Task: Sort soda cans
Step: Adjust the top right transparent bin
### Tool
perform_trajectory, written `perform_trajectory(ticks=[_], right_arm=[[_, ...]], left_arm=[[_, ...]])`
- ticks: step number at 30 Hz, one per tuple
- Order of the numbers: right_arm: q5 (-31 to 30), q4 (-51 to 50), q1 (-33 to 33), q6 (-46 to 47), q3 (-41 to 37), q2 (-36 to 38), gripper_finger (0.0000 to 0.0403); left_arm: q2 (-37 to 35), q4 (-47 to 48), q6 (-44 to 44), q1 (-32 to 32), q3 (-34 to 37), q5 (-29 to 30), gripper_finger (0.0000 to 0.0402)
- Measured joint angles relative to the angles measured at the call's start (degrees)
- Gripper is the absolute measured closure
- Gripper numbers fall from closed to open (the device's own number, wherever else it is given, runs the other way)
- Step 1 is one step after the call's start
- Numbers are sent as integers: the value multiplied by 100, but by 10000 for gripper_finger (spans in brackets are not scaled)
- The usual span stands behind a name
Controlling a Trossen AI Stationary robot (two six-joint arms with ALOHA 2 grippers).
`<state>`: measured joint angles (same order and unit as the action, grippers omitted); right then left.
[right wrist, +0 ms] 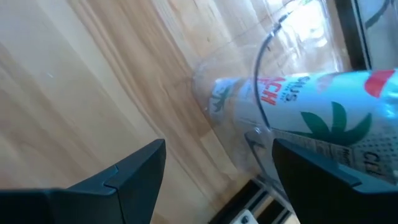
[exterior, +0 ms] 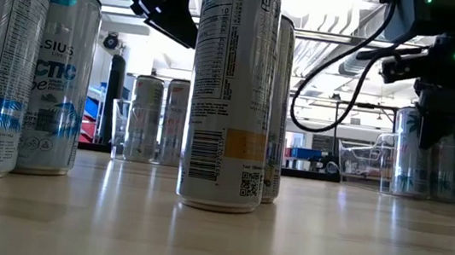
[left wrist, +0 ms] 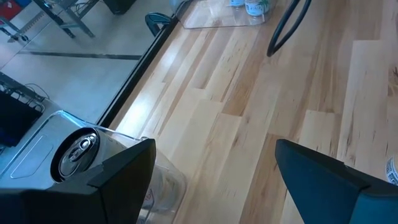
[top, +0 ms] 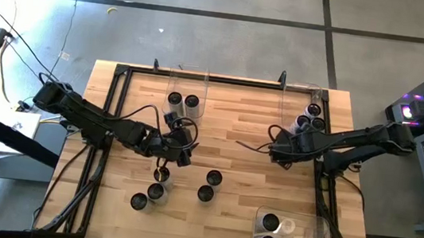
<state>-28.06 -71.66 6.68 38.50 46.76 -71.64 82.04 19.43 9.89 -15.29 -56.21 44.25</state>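
Observation:
Several slim soda cans stand loose near the table's front left, among them two (top: 214, 178) (top: 156, 192); in the low view one (exterior: 228, 85) stands close, and another (exterior: 55, 91) bears a pale blue label. My left gripper (top: 187, 142) (left wrist: 214, 180) hovers open above bare wood, just nearer than the far-left clear bin (top: 185, 92), which holds two cans (left wrist: 78, 152). My right gripper (top: 274, 152) (right wrist: 217, 180) hangs open beside the far-right bin (top: 310, 98), facing a can with a red and green label (right wrist: 298, 99) behind its wall. Neither gripper has anything between its fingers.
A third clear bin (top: 319, 235) with two cans sits at the front right. A black frame (top: 111, 123) runs round the tabletop. Cables loop off both arms (top: 253, 144). Bare wood lies in the table's middle (top: 236, 122).

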Motion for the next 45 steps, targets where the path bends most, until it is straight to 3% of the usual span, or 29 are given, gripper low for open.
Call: perform_trajectory(ticks=[7,16,21,30,45], right_arm=[[-110,-41,2,-118,0,2,111],[712,-84,115,-143,406,7,125],[732,126,204,115,137,4,185],[469,986,348,421,-665,2,385],[-570,1076,-514,455,-951,2,399]], left_arm=[[0,12,-13,0,0,45,78],[0,32,11,-28,0,98,78],[0,39,39,-26,0,98,78],[0,43,50,-63,0,96,78],[0,45,0,-61,0,94,78]])
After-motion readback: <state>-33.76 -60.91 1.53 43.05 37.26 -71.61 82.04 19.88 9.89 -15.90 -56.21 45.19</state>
